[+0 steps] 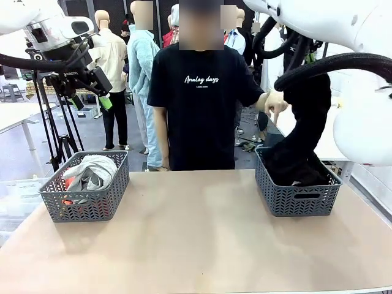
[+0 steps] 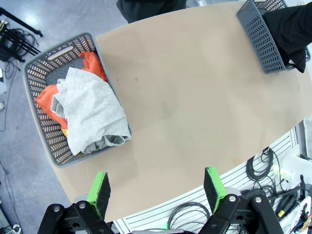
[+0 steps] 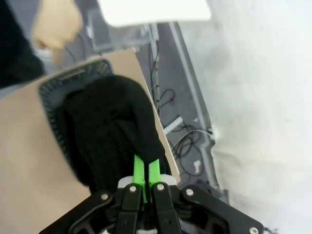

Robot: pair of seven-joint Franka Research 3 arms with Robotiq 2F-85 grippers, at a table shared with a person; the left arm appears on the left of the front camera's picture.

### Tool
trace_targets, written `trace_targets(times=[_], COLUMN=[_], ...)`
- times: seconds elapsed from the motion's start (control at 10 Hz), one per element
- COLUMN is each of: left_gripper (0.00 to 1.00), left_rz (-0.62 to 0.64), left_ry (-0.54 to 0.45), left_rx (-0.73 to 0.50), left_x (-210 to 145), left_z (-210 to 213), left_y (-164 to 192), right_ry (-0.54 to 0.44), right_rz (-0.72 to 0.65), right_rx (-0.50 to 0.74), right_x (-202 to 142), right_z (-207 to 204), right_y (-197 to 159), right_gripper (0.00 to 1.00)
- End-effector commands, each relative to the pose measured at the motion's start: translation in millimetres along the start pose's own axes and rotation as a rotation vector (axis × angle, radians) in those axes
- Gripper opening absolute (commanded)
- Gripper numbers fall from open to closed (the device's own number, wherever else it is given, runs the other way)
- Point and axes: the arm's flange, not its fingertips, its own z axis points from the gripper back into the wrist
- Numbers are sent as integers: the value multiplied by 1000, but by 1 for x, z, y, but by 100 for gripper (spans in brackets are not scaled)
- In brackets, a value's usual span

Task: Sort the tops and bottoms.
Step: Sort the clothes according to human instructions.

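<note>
A tan table (image 1: 196,239) is carrying two grey plastic baskets, and every place below is given from the right basket (image 1: 298,196), which is standing near the table's right end on the person's side. A black garment (image 1: 306,131) is hanging in a long column straight above this basket, its lower end sinking into the black cloth (image 1: 288,171) already piled inside. The right gripper (image 3: 146,171) is clenched on the top of that hanging garment; in the right wrist view its green pads are pressing together with black fabric bunched around them, and the basket is lying directly beneath.

Just above and left of the right basket, the person's hand (image 1: 274,103) is hovering beside the hanging garment, fingers pointing down. Whether it is touching the cloth cannot be told. The person, in a black T-shirt with white script, is standing behind the table, left of this basket.

Far to the left, at the opposite end of the table, the left basket (image 1: 87,187) is holding a pale grey top (image 2: 90,109) lying over a red-orange top (image 2: 46,100).

The left gripper (image 2: 158,190) is hanging high above that far end, well apart from the right basket, its jaws spread wide and grasping nothing.
</note>
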Motion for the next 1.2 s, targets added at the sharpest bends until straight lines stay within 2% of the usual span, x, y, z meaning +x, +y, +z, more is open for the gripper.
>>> trace_targets(times=[0.0,0.2,0.5,0.6,1.0,1.1], left_gripper=[100,100,100,100,100,100], left_rz=[-9,-9,-9,-9,-9,-9], left_ry=[0,0,0,0,0,0], left_rx=[-1,-1,-1,-1,-1,-1], left_x=[-4,-4,-4,-4,-4,-4], left_z=[1,1,1,1,1,1], left_y=[1,1,1,1,1,1], right_ry=[-33,-46,53,-19,3,-3], right_rz=[-102,-135,-110,-103,-102,-65], right_rx=[27,40,116,45,64,5], right_x=[26,32,25,-7,-5,-2], right_z=[49,55,12,21,12,11], right_y=[0,-8,22,-11,-4,-5], right_gripper=[0,0,0,0,0,0])
